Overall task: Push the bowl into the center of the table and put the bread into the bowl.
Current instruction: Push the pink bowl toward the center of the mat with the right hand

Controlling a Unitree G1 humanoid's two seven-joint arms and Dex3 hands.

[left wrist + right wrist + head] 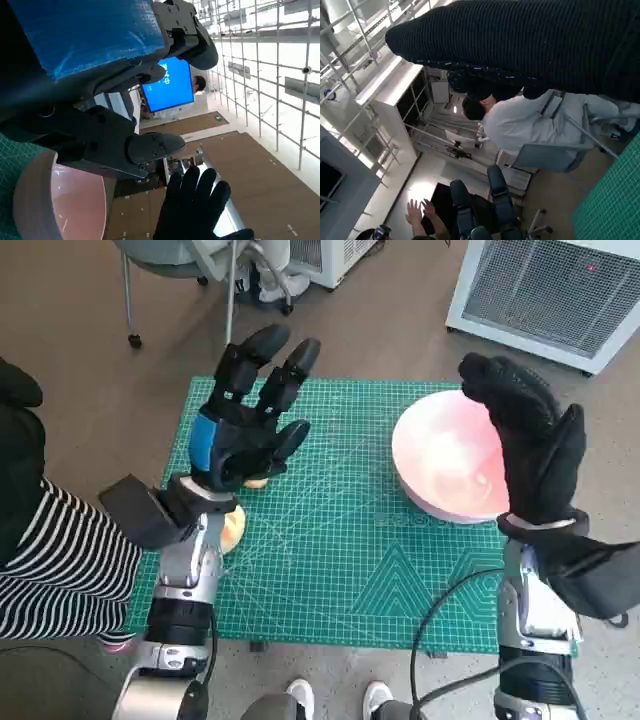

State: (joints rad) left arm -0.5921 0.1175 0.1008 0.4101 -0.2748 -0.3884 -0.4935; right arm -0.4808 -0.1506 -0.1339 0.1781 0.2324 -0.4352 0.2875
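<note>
Pink, the bowl [447, 462] you are watching is sitting toward the right side of the green mat [340, 550], off its middle. Your right hand [530, 445] is standing upright at the bowl's right rim, fingers straight and holding nothing. Your left hand [250, 425] is hovering with fingers spread wide, empty, above the mat's left part. The bread [232, 528] is peeking out beneath that forearm, at the mat's left edge.
</note>
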